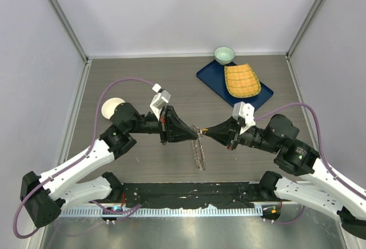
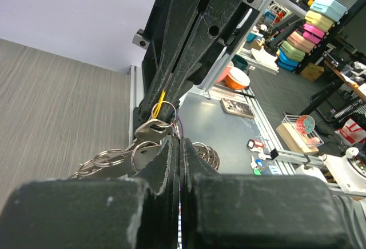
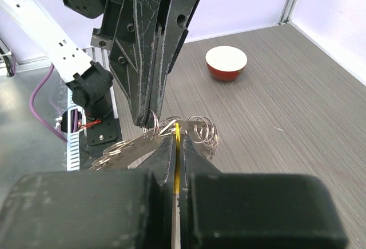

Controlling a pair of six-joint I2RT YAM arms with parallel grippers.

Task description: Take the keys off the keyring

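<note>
Left gripper [image 1: 193,133] and right gripper [image 1: 206,130] met tip to tip above the middle of the grey wood-grain table [image 1: 137,77]. Both pairs of fingers were pressed together. The left appeared clamped on one of the small, thin grey-bronze metal keys [image 1: 199,153]. The right appeared to pinch the thin metal keyring [image 1: 199,137] at the top of the bunch, though the exact contact was hidden in the wrist views. The bunch hung between the two tips as a strand, trailing down toward the table, and whether it touched the table could not be told.

Progress, as judged: no key lay loose on the table, so removal seemed to be at its first key, with the whole fringe left to free.

Outward, the white-lined red bowl [image 3: 226,63] stood well apart on the left. On the far right, also well apart, were the dark blue rectangular tray [image 1: 209,76], the yellow woven dish [image 1: 241,80] on it and the pale green bowl [image 1: 224,53]. The table around the bunch was bare, giving room to pull sideways. The black base plate [image 1: 189,192] lay near, just in front of the hanging keys.
</note>
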